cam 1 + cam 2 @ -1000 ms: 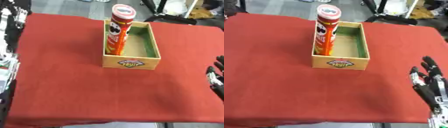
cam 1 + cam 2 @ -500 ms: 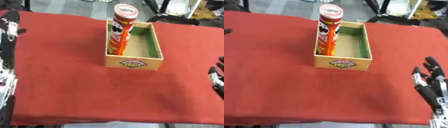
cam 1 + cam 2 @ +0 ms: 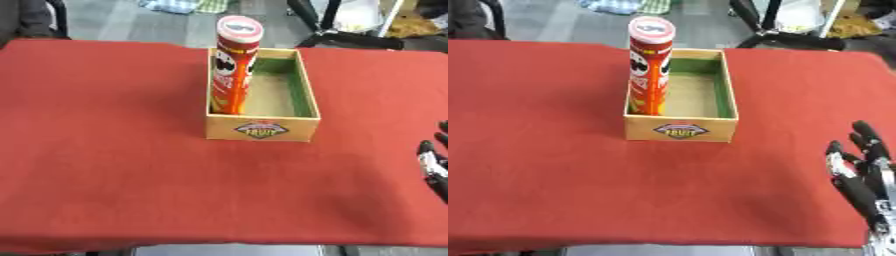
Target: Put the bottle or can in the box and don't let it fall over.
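Right hand (image 3: pixel 861 175) sits at the lower right corner of the right eye view, over the near right part of the table, fingers up, straight and slightly spread, holding nothing, well apart from the box; in the left eye view only a sliver of it shows at the right edge. Left hand shows in neither view. Red tablecloth (image 3: pixel 114 150) covers the table from near edge to far edge, bare across the near half. Wooden box (image 3: pixel 262 130) stands mid-table, slightly toward the far side, long axis running away from the camera, open top, tan outside with a small diamond-shaped label on the near wall, green lining on the inner right and far walls, brownish floor. Red can (image 3: pixel 648 70), a tall tube with a white lid and a face logo on its side, stands upright inside the box, at the near left corner, against the left wall, rising well above the box rim. Nothing touches the can. Rest of the box floor, to the right of and behind the can, shows bare. Beyond the table's far edge: grey floor, a dark chair base (image 3: pixel 337 30) at upper right, some cloth (image 3: pixel 188 5) on the floor at top centre, a dark shape at the upper left corner, too unclear to name.
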